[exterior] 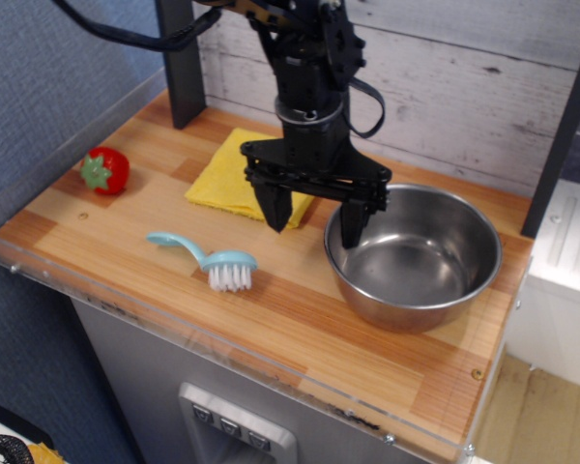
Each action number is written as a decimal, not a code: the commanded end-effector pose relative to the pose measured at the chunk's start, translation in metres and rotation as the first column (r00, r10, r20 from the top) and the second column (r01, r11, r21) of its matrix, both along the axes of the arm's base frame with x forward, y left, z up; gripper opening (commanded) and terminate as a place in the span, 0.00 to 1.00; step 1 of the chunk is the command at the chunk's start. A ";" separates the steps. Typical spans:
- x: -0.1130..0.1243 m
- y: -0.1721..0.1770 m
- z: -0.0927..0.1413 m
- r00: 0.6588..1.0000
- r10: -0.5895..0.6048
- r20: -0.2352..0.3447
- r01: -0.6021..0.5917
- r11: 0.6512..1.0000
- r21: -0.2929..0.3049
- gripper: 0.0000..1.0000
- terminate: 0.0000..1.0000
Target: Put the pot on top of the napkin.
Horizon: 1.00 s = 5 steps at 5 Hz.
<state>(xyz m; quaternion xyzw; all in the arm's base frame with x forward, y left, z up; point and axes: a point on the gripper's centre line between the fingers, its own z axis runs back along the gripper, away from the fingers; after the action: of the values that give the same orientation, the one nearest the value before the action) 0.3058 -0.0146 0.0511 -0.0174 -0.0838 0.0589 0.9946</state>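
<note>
While the pot point(413, 253) sat near the surface's point(300, 309) right edge, the gripper point(314, 220) spread its jaws wide, empty, straddling the pot's left rim, beside the napkin point(224, 176).

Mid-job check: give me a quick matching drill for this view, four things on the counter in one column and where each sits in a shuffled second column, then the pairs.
Things:
1. pot
2. napkin
3. strawberry
4. brush

Places:
A. far left of the counter
B. near the front edge, bristles down
C. at the back, partly hidden behind the hand
D. right side, one finger of the open hand inside its rim

Pairs: 1-D, 2-C, 3-A, 4-B
</note>
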 end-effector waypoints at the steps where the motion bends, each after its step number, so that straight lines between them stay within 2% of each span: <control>1: 0.006 -0.004 -0.021 1.000 -0.006 -0.020 0.006 1.000 0.012 1.00 0.00; 2: 0.004 -0.002 -0.027 1.000 -0.003 -0.025 0.004 1.000 0.019 1.00 0.00; 3: 0.002 0.000 -0.022 1.000 0.013 -0.021 -0.012 0.999 0.042 0.00 0.00; 5: -0.002 -0.001 -0.002 1.000 0.004 0.013 -0.004 1.000 0.025 0.00 0.00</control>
<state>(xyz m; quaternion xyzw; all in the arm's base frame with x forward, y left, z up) 0.2987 -0.0164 0.0367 -0.0032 -0.0660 0.0611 0.9959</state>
